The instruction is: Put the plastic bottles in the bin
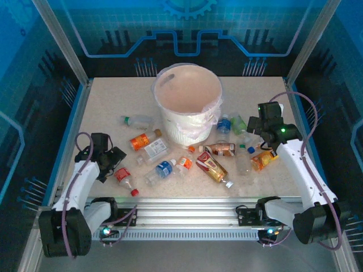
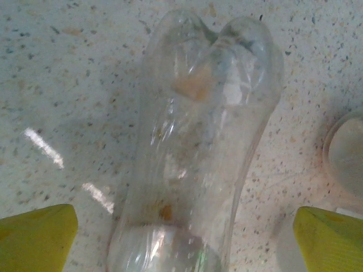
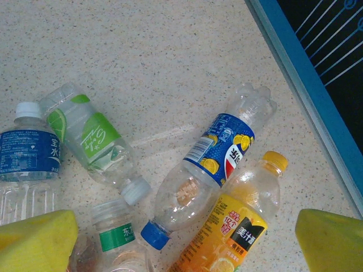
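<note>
The bin [image 1: 187, 102], a large white bucket with a pinkish liner, stands at the back middle of the table. Plastic bottles lie scattered in front of it. My left gripper [image 1: 112, 161] is open low over the table; a crushed clear bottle [image 2: 198, 141] lies lengthwise between its yellow fingertips [image 2: 34, 238], untouched. A red-labelled bottle [image 1: 123, 177] lies beside it. My right gripper [image 3: 184, 243] is open above a blue lemon-label bottle [image 3: 221, 153] and an orange juice bottle [image 3: 238, 226], with a green-label bottle [image 3: 93, 139] to their left.
More bottles lie mid-table: a brown one [image 1: 218, 149], a red-brown one [image 1: 211, 167], a blue-label one [image 1: 164, 169] and an orange one [image 1: 139, 140]. A blue raised edge [image 3: 306, 96] borders the table on the right. Another bottle's end [image 2: 346, 153] lies right of the left gripper.
</note>
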You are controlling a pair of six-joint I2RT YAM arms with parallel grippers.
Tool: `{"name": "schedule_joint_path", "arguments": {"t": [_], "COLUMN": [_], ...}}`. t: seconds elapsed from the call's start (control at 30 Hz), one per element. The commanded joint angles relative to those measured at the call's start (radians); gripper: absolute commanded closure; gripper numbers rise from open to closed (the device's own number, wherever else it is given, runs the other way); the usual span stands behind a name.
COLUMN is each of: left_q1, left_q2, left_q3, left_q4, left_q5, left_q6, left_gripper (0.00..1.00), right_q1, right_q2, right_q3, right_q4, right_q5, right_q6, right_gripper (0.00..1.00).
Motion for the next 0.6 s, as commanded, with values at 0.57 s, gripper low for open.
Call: {"name": "schedule_joint_path", "arguments": {"t": [0.57], "left_q1": [0.091], "left_q2": [0.321], "left_q3": [-0.006], "left_q4": [0.245], "left_q5": [0.052], "left_q6": [0.049], "left_gripper": [0.16], "right_q1": [0.012], "right_q2": [-0.003], "right_q3": [-0.012], "right_q4": [-0.02], "right_q5": [0.011], "right_q6": [0.017], "right_gripper": [0.0]}}
